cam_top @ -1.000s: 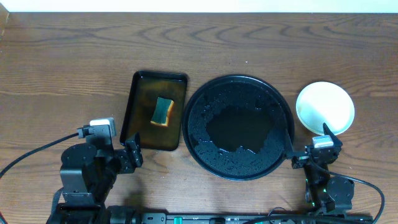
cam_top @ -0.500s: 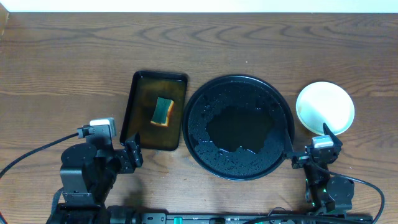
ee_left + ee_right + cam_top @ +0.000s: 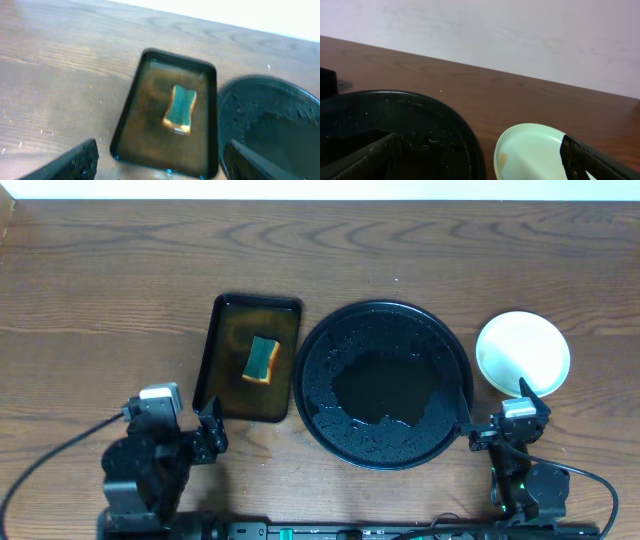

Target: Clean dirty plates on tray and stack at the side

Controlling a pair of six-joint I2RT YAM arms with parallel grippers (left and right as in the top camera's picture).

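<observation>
Now, pale plate (image 3: 523, 352), beside black tray (image 3: 383, 325)

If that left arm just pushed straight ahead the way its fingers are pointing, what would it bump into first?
Probably the near rim of the rectangular tray, straight ahead of the left gripper; then the sponge inside it. Height is hard to judge.

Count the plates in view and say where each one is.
1: a pale plate on the table, just right of the black tray. None sits on the tray. More may be stacked hidden beneath that plate.
</observation>
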